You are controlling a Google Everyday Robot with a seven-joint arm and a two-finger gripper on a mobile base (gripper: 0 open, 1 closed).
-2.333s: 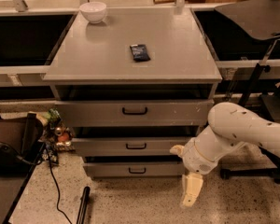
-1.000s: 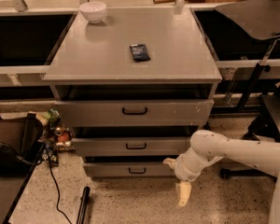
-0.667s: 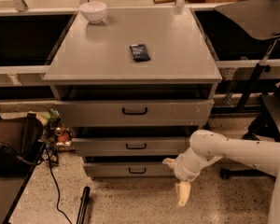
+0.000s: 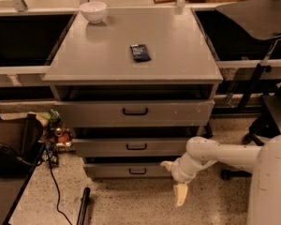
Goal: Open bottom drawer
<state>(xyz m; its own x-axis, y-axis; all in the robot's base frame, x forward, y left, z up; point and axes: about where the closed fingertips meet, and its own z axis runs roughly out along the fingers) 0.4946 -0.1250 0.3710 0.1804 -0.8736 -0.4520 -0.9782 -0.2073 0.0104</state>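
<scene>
The bottom drawer (image 4: 112, 171) is the narrowest grey front, lowest in the grey cabinet, with a small black loop handle (image 4: 137, 171) at its centre. It looks pushed in, set back under the middle drawer (image 4: 107, 147). My gripper (image 4: 178, 182) hangs at the end of the white arm (image 4: 225, 154), which reaches in from the right. The gripper is just off the drawer's right end, close to the floor and to the right of the handle. It holds nothing that I can see.
The widest top drawer (image 4: 178, 112) sits above. On the cabinet top (image 4: 168, 41) lie a white bowl (image 4: 93, 11) and a dark packet (image 4: 140, 52). A dark bag (image 4: 11, 142) and cables lie at the left, a black chair (image 4: 267, 13) stands at the right, and a black rod (image 4: 83, 206) lies on the floor.
Since the earliest frame the arm has moved slightly left and down, keeping the gripper near the bottom drawer's right end. It is still moving.
</scene>
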